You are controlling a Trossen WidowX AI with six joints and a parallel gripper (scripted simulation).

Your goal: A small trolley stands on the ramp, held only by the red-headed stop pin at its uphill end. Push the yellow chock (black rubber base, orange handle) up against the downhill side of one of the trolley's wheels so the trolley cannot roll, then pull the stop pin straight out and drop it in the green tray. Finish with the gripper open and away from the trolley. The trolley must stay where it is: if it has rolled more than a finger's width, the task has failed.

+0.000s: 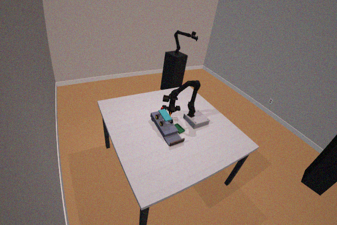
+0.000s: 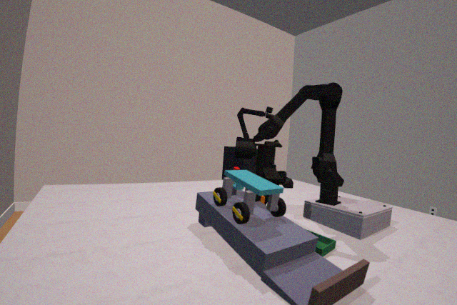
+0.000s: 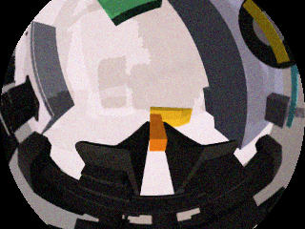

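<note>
My gripper (image 1: 170,114) (image 3: 155,125) points down beside the ramp, its fingers shut on the orange handle of the yellow chock (image 1: 170,114) (image 2: 263,199) (image 3: 179,115). The chock is low at the table, on the arm's side of the ramp (image 1: 167,129) (image 2: 282,233) (image 3: 212,57); its black base is hidden, and I cannot tell whether it touches the table. The teal trolley (image 1: 165,115) (image 2: 254,181) (image 3: 294,95) stands upright on the upper ramp. The red-headed stop pin (image 1: 162,107) (image 2: 236,168) is at its uphill end. The green tray (image 1: 179,128) (image 2: 325,245) (image 3: 129,10) lies beside the ramp.
A brown end board (image 1: 177,142) (image 2: 339,282) stands across the ramp's foot. The arm's grey base box (image 1: 198,120) (image 2: 374,222) (image 3: 45,67) stands on the table beyond the tray. A second arm on a black pedestal (image 1: 173,71) stands behind the table.
</note>
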